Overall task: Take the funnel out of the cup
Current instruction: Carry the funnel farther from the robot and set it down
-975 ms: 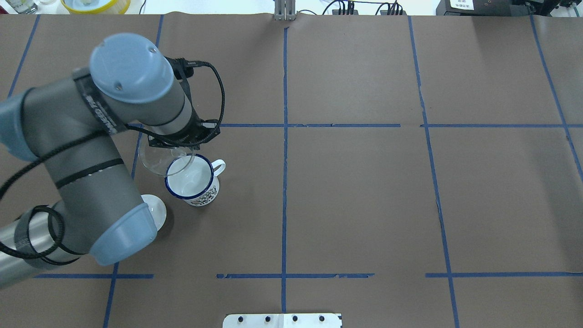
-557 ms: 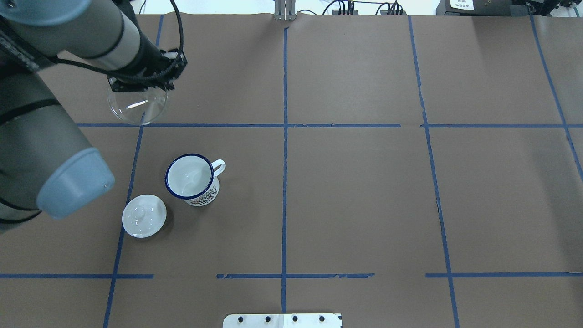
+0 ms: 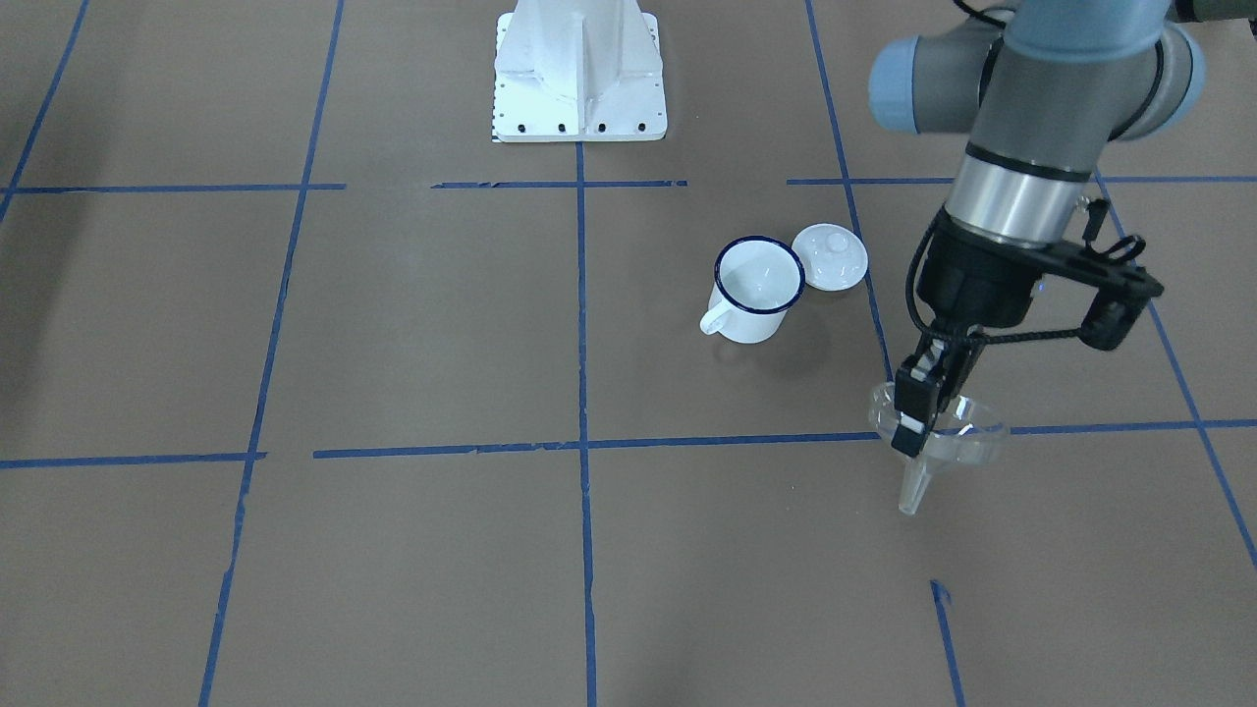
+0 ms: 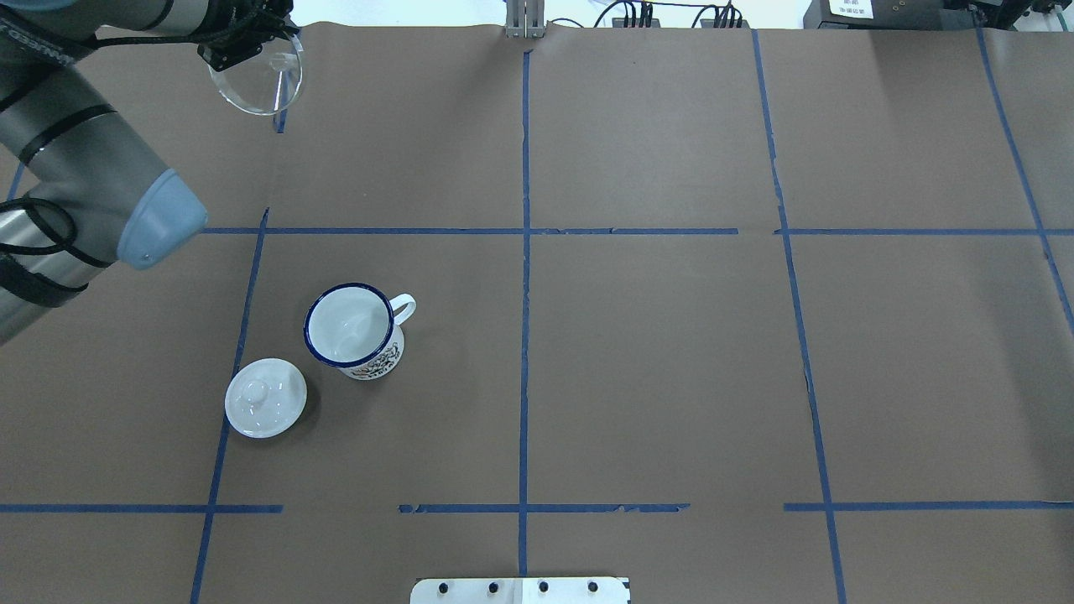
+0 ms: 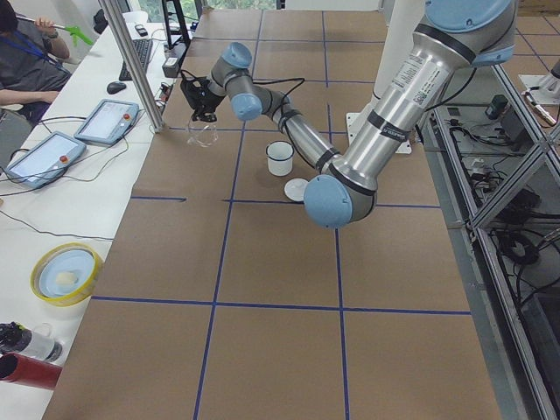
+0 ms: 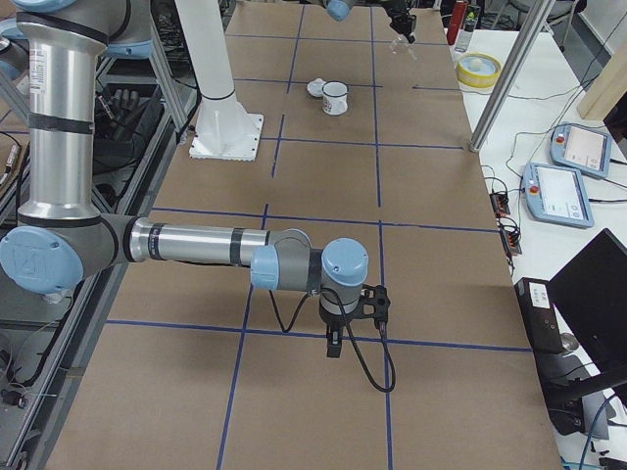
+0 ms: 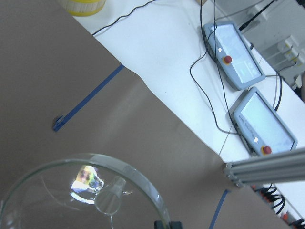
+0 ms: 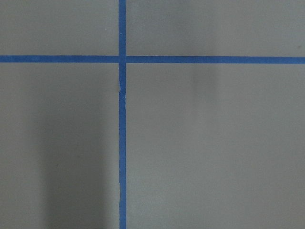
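Left gripper [image 3: 914, 440] first: its two black fingers are pinched tight on the wide round rim of the small clear-plastic cone funnel [image 3: 967, 434]. The funnel hangs from that grip, rim up and narrow spout pointing down. The spout tip is off the brown paper-covered desk [image 3: 442, 324], though the gap is hard to judge from here. The wrist camera looks out at an angle past the bowl and shows brown paper, blue tape and the white side desk with its two teach pendants.

Moving outward, the funnel is out on the robot's left, near the desk's far edge and beyond the blue tape lines [image 3: 579, 295] that box in the other items. It is well apart from the white enamel cup with the dark blue rim and loop handle [image 3: 756, 290].

The cup stands upright with its mouth open and nothing inside, its handle turned toward the robot's right. The round white knobbed lid [image 3: 830, 257] lies just beside it on the desk.

The right gripper [image 6: 335, 343] hangs low over a tape crossing at the other end of the desk, taking no part. It shows from the side camera, and it is open.

My read is that the removal itself is done, since funnel and cup are clearly separated. What seems left is setting the funnel down on the open paper and letting go.
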